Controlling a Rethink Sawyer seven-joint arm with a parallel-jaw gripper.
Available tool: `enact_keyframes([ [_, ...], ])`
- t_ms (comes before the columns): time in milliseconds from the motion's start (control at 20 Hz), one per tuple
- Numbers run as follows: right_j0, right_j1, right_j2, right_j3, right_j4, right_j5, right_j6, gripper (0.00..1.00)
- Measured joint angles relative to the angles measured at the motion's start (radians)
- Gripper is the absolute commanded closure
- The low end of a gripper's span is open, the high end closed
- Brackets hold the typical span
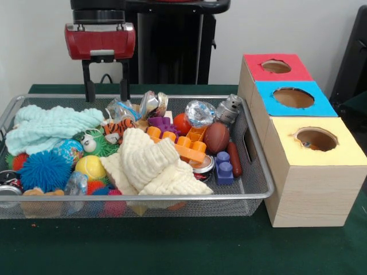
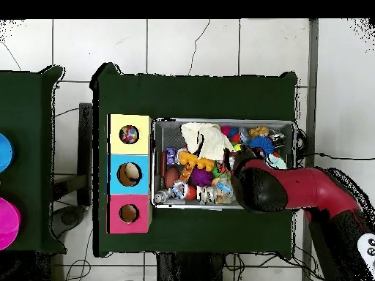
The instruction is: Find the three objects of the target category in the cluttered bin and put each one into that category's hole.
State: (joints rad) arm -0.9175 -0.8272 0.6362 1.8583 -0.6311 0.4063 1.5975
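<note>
A wire mesh bin (image 1: pixel 255 197) holds a jumble: a cream cloth (image 1: pixel 152 166), a mint cloth (image 1: pixel 51 126), a blue spiky ball (image 1: pixel 45 170), a yellow ball (image 1: pixel 90 167), orange blocks (image 1: pixel 179 143), a purple block (image 1: pixel 162 122), a blue block (image 1: pixel 223 168), a brown football (image 1: pixel 216 137) and a tiger toy (image 1: pixel 119 129). My gripper (image 1: pixel 106 97) hangs open and empty over the bin's inside, above the mint cloth's end. From overhead the red arm (image 2: pixel 293 190) covers the gripper and part of the bin (image 2: pixel 165 128).
Right of the bin stand three wooden boxes in a row, each with a round hole: red top (image 1: pixel 255 60), blue top (image 1: pixel 266 91), yellow top (image 1: pixel 287 152). Something small lies inside the yellow box's hole. A second table with blue and magenta discs (image 2: pixel 6 219) shows overhead.
</note>
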Motion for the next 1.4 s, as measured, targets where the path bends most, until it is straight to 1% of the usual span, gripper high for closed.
enact_keyframes([
  [150,-0.027,0.013,0.023,0.013,-0.023,0.0,0.0,0.0],
  [350,-0.041,0.028,0.031,0.021,-0.049,0.0,0.0,0.0],
  [700,-0.077,0.089,0.055,0.028,-0.122,0.0,0.0,0.0],
  [1050,-0.141,0.125,0.106,0.029,-0.148,0.0,0.0,0.0],
  [1150,-0.173,0.151,0.125,0.027,-0.151,0.0,0.0,0.0],
  [1400,-0.212,0.19,0.146,0.026,-0.167,0.0,0.0,0.0],
])
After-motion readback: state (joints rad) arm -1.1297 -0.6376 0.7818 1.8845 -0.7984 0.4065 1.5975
